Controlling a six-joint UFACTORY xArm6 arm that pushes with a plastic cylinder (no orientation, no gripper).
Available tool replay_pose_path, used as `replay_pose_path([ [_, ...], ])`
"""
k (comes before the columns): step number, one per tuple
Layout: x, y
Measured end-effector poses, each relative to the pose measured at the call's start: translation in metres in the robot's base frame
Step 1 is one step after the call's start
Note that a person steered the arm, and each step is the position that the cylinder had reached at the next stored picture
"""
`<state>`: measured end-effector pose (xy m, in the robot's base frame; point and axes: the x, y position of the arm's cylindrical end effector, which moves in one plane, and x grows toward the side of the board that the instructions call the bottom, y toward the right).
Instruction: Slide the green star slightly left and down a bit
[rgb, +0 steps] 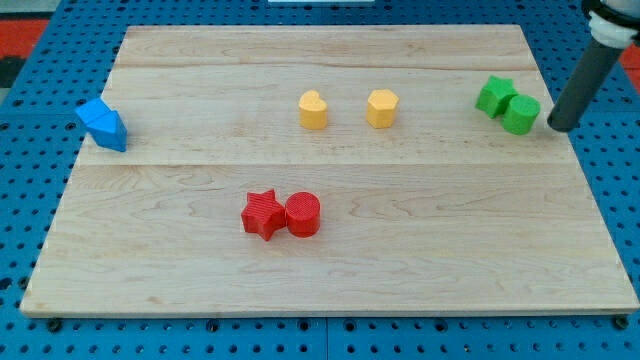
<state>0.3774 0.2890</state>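
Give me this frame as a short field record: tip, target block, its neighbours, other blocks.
tip: my tip at the view's right edge, just right of the green pair, small gap to the cylinder
target: green star, upper right of the board
touching target: green cylinder, on its lower right, between star and tip
yellow: two blocks near top centre, apart; left one heart-like, right one roughly hexagonal
red: red star touching red cylinder, lower centre
blue: two blocks bunched at the left edge, shapes unclear
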Motion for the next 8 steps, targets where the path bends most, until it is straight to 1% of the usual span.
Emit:
replay_pose_path([
  [2,-0.031,-0.008],
  [4,-0.037,-0.087],
  [5,-0.058,-0.063],
  [6,-0.085,-0.077],
  [7,-0.079,-0.122],
  [8,-0.053,-0.123],
])
